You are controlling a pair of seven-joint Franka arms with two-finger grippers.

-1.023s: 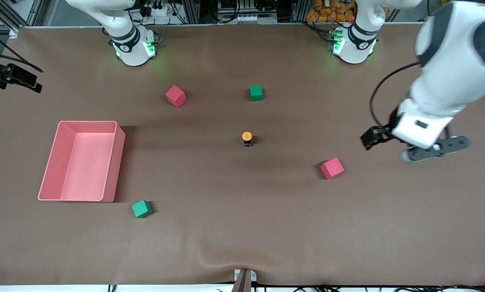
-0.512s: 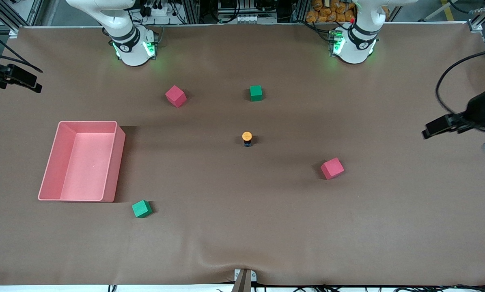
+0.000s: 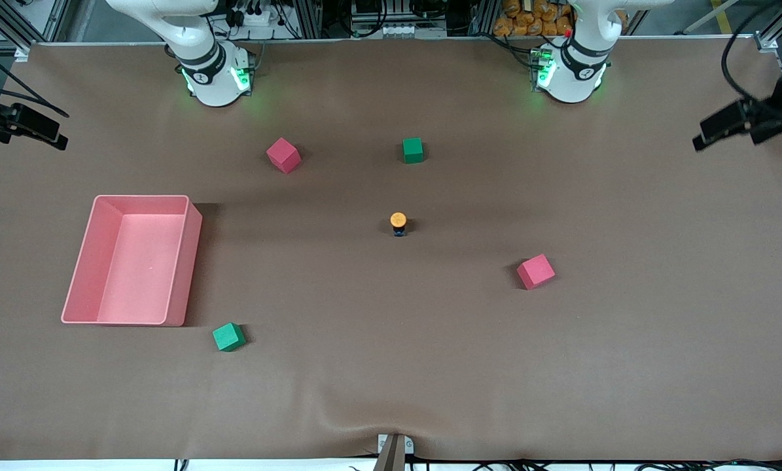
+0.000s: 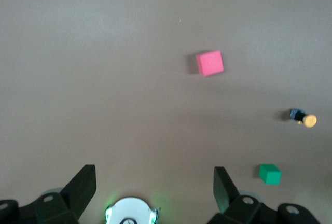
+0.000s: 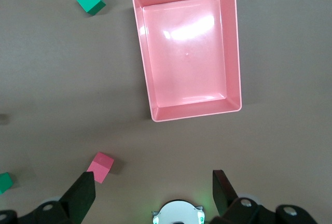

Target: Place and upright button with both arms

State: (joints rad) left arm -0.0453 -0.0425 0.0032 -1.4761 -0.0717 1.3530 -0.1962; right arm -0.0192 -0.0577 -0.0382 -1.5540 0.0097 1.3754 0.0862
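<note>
The button (image 3: 398,222) stands upright near the middle of the table, with its orange cap on top and its dark body below. In the left wrist view the button (image 4: 303,119) shows far off, apart from the fingers. My left gripper (image 4: 153,177) is open and holds nothing. It hangs high over the left arm's end of the table, and its hand (image 3: 737,123) shows at the edge of the front view. My right gripper (image 5: 153,180) is open and empty too. It waits high over the right arm's end, with its hand (image 3: 21,124) at the front view's other edge.
A pink bin (image 3: 188,222) with nothing in it sits toward the right arm's end. Two pink cubes (image 3: 283,155) (image 3: 535,271) and two green cubes (image 3: 413,150) (image 3: 228,337) lie scattered around the button. The brown cloth bulges at the near edge (image 3: 364,418).
The left arm has swung away from over the pink cube, out to the left arm's end of the table and toward the bases. The button and the right arm have not moved.
</note>
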